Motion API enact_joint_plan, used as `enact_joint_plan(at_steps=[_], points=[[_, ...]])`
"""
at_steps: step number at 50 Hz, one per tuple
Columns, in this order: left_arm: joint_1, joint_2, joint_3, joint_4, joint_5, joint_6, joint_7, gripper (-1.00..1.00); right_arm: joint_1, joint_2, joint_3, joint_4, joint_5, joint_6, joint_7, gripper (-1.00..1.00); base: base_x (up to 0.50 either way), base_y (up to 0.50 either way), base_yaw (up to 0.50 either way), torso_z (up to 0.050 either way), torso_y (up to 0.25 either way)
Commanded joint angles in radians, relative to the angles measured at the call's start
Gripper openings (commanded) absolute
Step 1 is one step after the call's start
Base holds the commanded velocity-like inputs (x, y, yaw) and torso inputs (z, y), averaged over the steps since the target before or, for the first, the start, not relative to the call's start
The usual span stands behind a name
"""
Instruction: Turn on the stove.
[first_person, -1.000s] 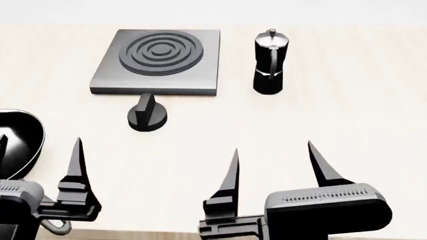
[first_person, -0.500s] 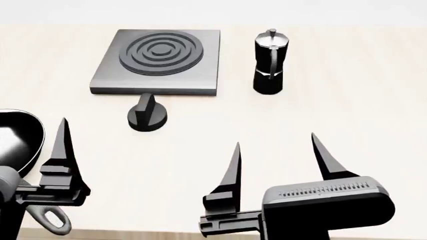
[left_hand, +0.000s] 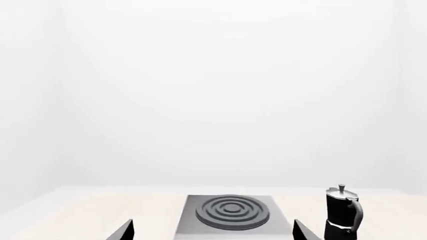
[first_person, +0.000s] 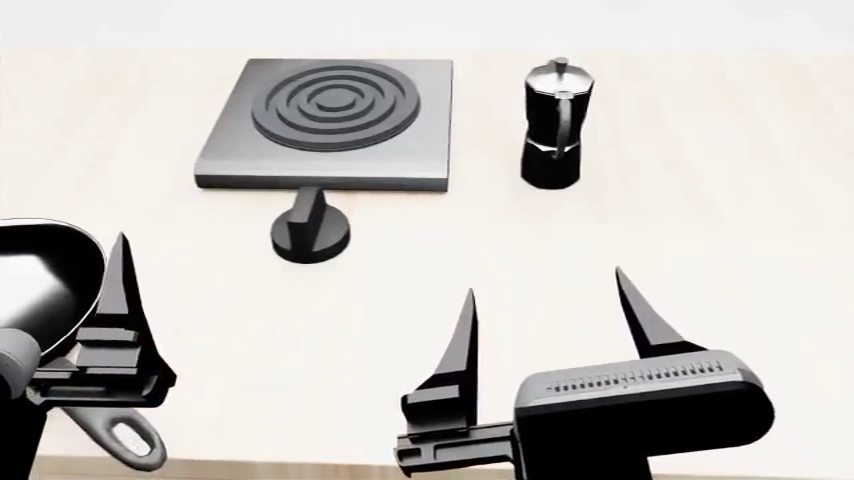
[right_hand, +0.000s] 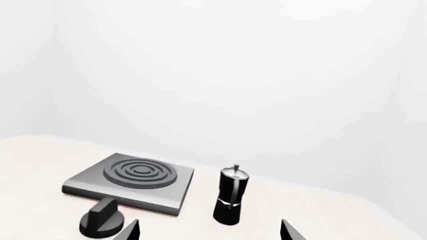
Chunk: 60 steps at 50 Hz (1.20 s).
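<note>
The stove (first_person: 238, 150) is a flat grey slab at the far middle of the table, with a burner (first_person: 342, 100) of dark rings. Its black round knob (first_person: 311, 232) stands on the table just in front of the slab. My right gripper (first_person: 545, 282) is open and empty, near the front edge, right of the knob and well short of it. My left gripper (left_hand: 212, 234) is open and empty; the head view shows only one of its fingers (first_person: 120, 300), over the frying pan's rim, left of the knob. The stove (right_hand: 80, 184) and knob (right_hand: 101, 219) also show in the right wrist view.
A black moka pot (first_person: 554, 125) stands right of the stove. A black frying pan (first_person: 40, 285) lies at the left edge, its handle loop (first_person: 127, 442) near the table's front edge. The table (first_person: 694, 220) is pale wood.
My left gripper has moved left and a little forward, so its finger now stands over the pan's rim. The right gripper has barely moved. The view has shifted slightly.
</note>
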<state>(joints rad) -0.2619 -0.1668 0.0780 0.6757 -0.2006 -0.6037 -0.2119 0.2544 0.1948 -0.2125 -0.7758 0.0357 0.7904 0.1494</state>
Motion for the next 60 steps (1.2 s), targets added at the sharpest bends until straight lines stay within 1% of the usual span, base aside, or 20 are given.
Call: enact_joint_plan(at_steps=[1,60], points=[[0.002,-0.008,0.007,-0.006,0.001,0.010,-0.012,1.00,0.001,0.006,-0.009,0.005,0.003,-0.002,0.008,1.00,0.00,0.07,0.00,0.000,0.000],[-0.001,-0.038,0.024,-0.008,-0.033,0.018,-0.050,1.00,0.012,0.024,-0.033,0.003,0.028,0.007,0.041,1.00,0.00,0.07,0.00,0.000,0.000]])
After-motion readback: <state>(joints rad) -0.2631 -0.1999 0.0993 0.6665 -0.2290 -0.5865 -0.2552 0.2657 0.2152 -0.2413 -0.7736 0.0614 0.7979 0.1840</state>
